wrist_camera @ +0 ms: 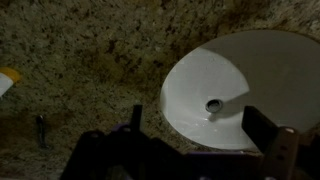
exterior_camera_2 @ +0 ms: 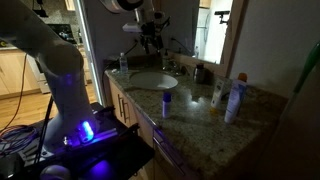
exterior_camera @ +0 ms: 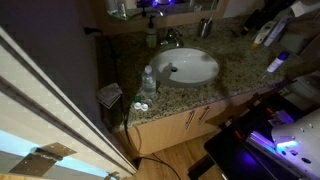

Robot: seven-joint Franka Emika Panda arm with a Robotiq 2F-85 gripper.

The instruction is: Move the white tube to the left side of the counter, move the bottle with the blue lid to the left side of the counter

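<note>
The gripper [wrist_camera: 200,135] hangs wide open, holding nothing, above the sink [wrist_camera: 265,70]. The bottle with the blue lid [exterior_camera_2: 167,101] and the white tube [exterior_camera_2: 218,95] sit on the counter [exterior_camera_2: 195,122] beside the sink, well apart from the gripper.

Speckled granite bench [exterior_camera_2: 195,115], oval white sink [exterior_camera_2: 153,80] set in. Bottle with blue lid [exterior_camera_2: 167,101] upright near front edge. White tube [exterior_camera_2: 218,95] just beside tall can [exterior_camera_2: 235,100], nearer back edge.
</note>
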